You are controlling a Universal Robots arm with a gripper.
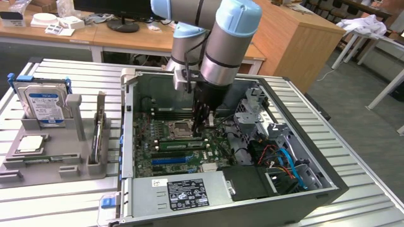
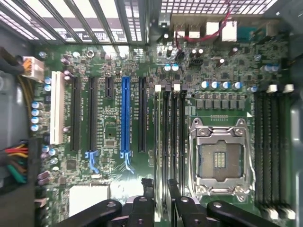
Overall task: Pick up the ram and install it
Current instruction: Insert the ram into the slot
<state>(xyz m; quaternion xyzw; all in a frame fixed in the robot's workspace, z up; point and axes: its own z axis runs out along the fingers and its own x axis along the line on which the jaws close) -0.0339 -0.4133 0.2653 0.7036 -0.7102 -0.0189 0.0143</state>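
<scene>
Both fingers (image 2: 147, 184) of the hand (image 2: 160, 185) stand close together above the memory slots (image 2: 173, 137). We see the ram (image 1: 180, 144) lying along a slot beside the processor socket (image 2: 220, 158). We judge that seating it needs even, straight pressure at both ends.

We can make out no word or number for certain. The power supply (image 1: 161, 197), at the near end of the computer case (image 1: 328, 189), carries a black label (image 1: 187, 194) with white print. It has rows of print and what may be certification marks, all too fine to read. Outside the case, to the exterior view's left of it, the hard drive (image 1: 44, 101) bears a blue-and-white sticker, equally illegible. Inside the case, tiny white lettering runs beside the blue slot (image 2: 125, 118).
</scene>
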